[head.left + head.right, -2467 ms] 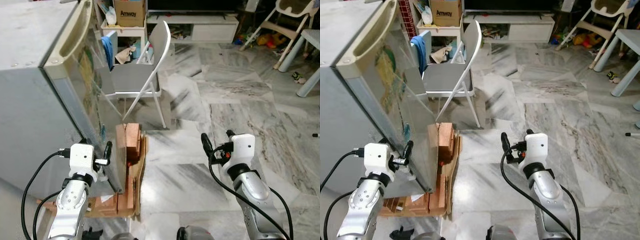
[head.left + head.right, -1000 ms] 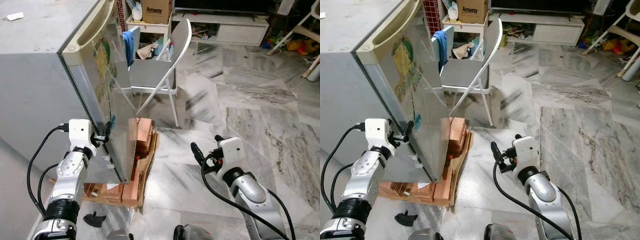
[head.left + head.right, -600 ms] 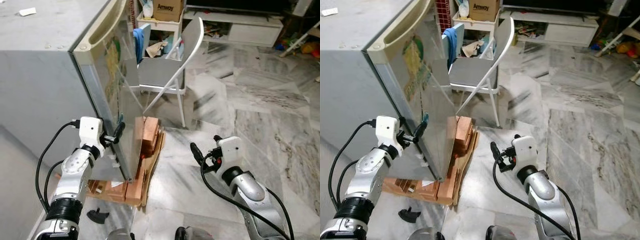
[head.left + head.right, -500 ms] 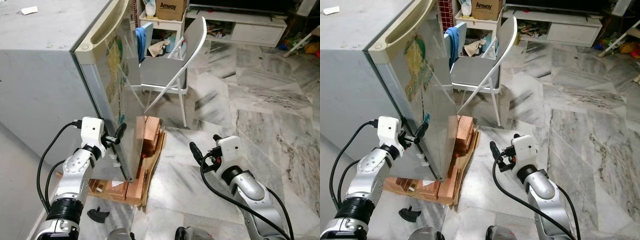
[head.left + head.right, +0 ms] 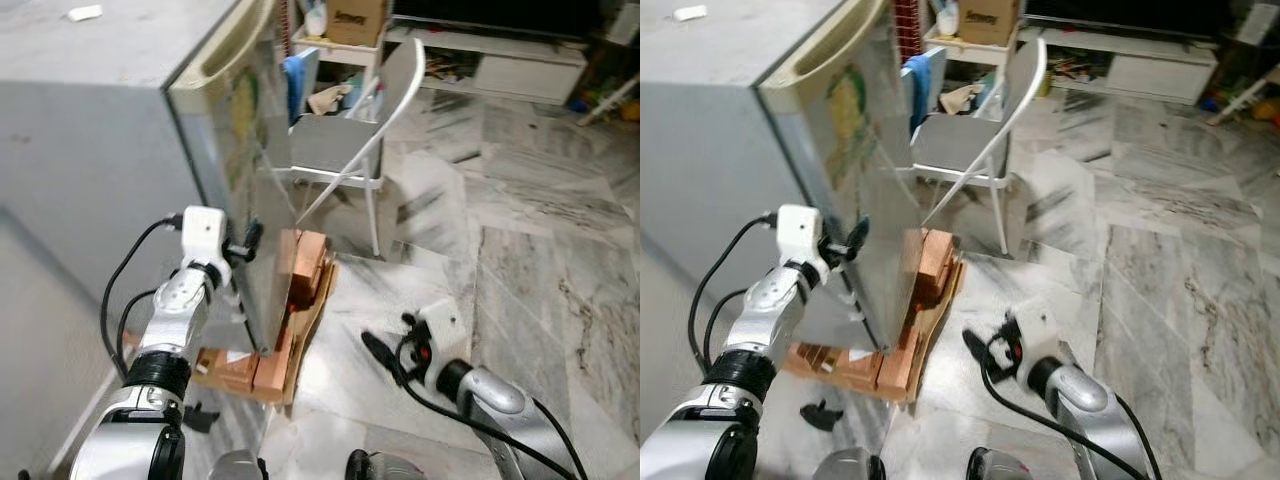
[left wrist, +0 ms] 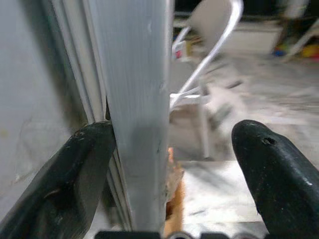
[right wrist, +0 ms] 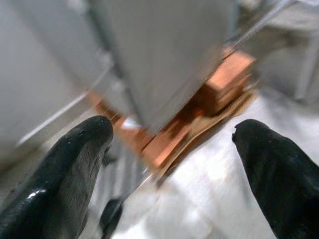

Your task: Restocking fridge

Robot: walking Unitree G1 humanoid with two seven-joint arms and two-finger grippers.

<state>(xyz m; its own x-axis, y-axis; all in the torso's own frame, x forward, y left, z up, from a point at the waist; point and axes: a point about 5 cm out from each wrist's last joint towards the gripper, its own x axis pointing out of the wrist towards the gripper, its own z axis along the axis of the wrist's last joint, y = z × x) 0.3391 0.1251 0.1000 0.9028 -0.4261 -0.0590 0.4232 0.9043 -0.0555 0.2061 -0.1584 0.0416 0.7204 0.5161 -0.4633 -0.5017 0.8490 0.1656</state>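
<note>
Fridge door not yet open.
Left pincer gapes wide astride the door edge; right pincer wide, empty; restocking all remains.

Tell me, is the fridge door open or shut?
Barely open, it seems. The left gripper straddles the silver fridge door's edge, one finger in a dark gap against the grey fridge body.

Motion blur smears the right wrist view; the fridge is cut off by the frame's edge.
</note>
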